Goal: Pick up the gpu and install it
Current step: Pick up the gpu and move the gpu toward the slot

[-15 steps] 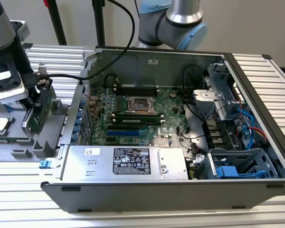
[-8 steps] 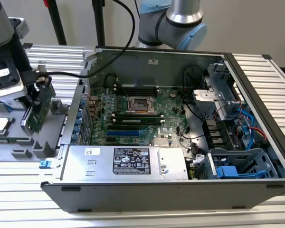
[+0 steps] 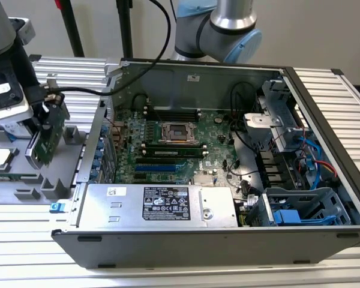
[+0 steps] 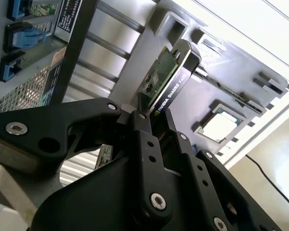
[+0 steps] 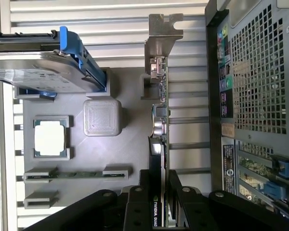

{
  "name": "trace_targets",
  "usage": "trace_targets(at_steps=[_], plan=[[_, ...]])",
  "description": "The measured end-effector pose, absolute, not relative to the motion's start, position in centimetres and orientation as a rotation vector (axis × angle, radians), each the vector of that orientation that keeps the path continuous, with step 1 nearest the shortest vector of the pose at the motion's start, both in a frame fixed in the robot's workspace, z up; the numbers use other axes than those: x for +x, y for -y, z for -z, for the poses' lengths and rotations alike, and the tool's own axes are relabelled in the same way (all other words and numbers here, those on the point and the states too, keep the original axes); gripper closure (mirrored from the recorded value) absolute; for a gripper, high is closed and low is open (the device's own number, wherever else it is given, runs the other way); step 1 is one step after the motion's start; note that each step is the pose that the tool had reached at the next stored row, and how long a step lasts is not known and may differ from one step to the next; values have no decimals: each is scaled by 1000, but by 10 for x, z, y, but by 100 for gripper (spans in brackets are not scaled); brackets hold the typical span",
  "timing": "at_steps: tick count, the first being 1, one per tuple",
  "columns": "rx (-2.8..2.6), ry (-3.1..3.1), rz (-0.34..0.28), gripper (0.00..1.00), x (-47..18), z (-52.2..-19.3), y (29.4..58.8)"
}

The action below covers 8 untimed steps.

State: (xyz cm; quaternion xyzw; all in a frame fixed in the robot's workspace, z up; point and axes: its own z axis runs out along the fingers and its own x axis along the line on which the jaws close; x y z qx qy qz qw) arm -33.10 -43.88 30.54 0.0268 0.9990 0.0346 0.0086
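At the exterior view's left, the gripper [image 3: 43, 114] pinches the gpu [image 3: 48, 137] around its middle (the second wrist view shows the fingers [image 4: 144, 144] flat against both faces). The card stands on edge over the grey tray [image 3: 12, 187], just beside the open case [image 3: 168, 243]. For this carry, I judge a firm clamp and a plumb card matter most, with the bracket kept off the case wall before the motherboard [image 3: 216, 129].
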Motion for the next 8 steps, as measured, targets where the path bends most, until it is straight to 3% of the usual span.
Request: trace_targets(at_steps=[8], plan=[[84,-3122,-108,100,-331,-317,439]])
